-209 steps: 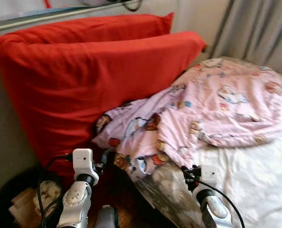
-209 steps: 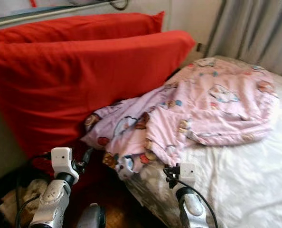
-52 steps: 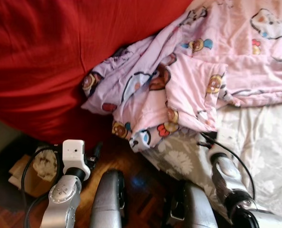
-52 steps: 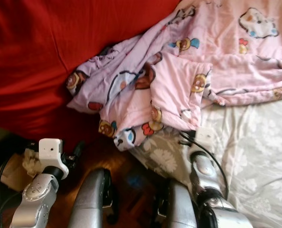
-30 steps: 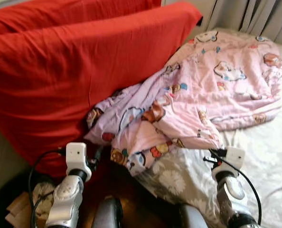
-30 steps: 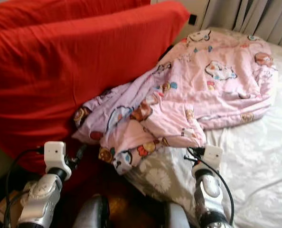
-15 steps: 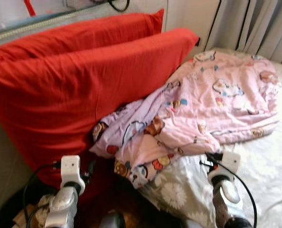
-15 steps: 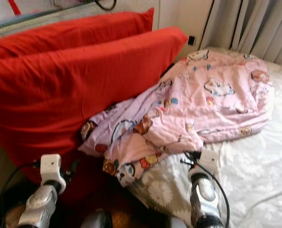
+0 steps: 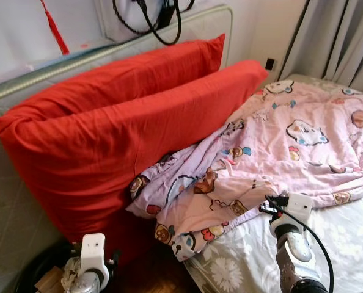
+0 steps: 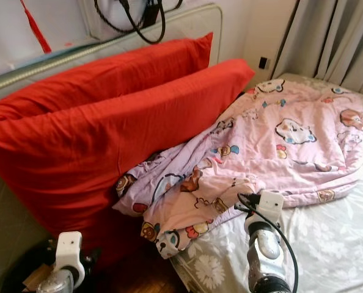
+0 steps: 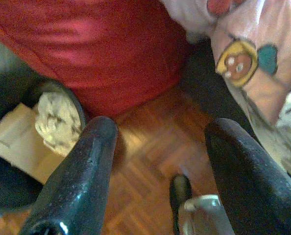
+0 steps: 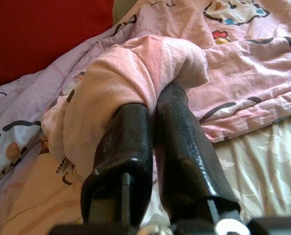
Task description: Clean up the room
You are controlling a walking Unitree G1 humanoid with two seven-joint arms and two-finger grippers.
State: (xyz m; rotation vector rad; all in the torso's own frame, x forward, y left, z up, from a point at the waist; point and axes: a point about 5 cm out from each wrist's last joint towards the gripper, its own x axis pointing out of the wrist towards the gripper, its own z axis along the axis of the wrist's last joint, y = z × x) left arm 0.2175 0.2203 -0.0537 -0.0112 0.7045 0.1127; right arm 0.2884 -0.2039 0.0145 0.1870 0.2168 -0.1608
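Floral bed sheet [image 9: 346,244] under crumpled pink cartoon blanket [image 9: 273,165], a fold pinched in right claw [image 12: 153,105]

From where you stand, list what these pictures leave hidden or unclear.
- Lower part of the red pillows: covered by the pink blanket, head views.
- Right tool tips: buried in a blanket fold, right wrist view.
- Bin contents: cropped by the edge and blocked by a left tool finger, left wrist view; only crumpled paper and cardboard show.
- Black cables at the headboard: cut off by the top edge, left eye view.
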